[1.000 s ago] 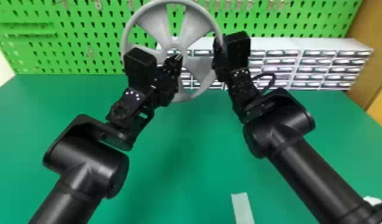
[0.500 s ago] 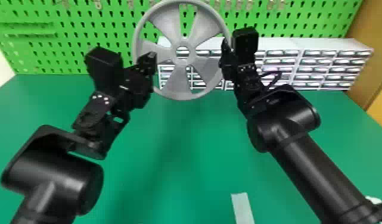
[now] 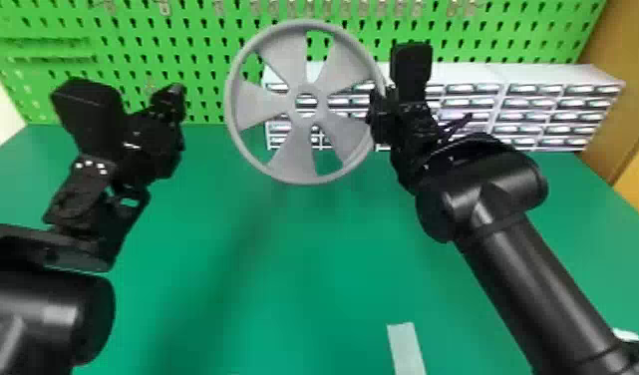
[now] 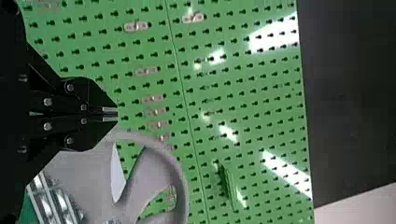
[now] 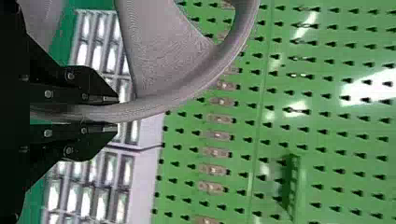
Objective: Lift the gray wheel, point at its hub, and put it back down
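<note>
We are holding the gray wheel [image 3: 290, 57] upright above the green table [image 3: 308, 279], our right gripper [image 3: 381, 112] pinching its rim, the fingers standing apart by just the rim's thickness. We are hanging our left gripper [image 3: 176, 94] to the wheel's left, clear of it, its fingertips meeting, gripping nothing.

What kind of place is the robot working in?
Probably a workshop or lab bench: a green pegboard with metal hooks stands behind the green tabletop, beside a bank of small drawers.
</note>
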Controlling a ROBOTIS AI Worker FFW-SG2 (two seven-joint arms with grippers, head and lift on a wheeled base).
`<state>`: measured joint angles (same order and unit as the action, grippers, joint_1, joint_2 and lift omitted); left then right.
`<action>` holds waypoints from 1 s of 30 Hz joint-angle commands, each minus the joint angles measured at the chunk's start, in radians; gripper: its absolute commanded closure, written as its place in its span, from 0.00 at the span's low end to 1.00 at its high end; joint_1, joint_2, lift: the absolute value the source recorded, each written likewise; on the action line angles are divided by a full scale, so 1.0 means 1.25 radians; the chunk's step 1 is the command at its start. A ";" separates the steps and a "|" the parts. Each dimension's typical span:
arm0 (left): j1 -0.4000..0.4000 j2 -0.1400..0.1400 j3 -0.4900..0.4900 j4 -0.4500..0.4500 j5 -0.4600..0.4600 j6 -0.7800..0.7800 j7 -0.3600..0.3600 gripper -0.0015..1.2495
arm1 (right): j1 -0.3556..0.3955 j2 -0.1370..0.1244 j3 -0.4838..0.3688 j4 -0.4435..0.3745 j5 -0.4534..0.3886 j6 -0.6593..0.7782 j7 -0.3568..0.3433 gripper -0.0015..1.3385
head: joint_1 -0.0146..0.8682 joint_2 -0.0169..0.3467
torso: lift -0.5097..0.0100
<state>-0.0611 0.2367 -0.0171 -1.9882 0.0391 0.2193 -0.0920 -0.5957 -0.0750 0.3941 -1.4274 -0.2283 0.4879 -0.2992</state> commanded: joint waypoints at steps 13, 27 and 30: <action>-0.005 -0.020 0.135 0.071 0.055 -0.020 -0.001 0.98 | 0.037 0.016 -0.051 -0.084 -0.135 0.331 -0.069 0.99 | 0.80 0.18 | 0.81; -0.014 -0.022 0.146 0.082 0.058 -0.020 -0.001 0.98 | 0.023 0.016 -0.116 0.018 -0.259 0.463 -0.082 0.99 | 0.80 0.18 | 0.81; -0.015 -0.025 0.147 0.082 0.061 -0.020 -0.001 0.98 | 0.019 0.016 -0.118 0.042 -0.264 0.472 -0.082 0.99 | 0.80 0.18 | 0.81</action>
<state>-0.0786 0.2081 0.1661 -1.8856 0.1095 0.1948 -0.0936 -0.5672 -0.0552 0.2533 -1.4150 -0.5412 1.0617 -0.4019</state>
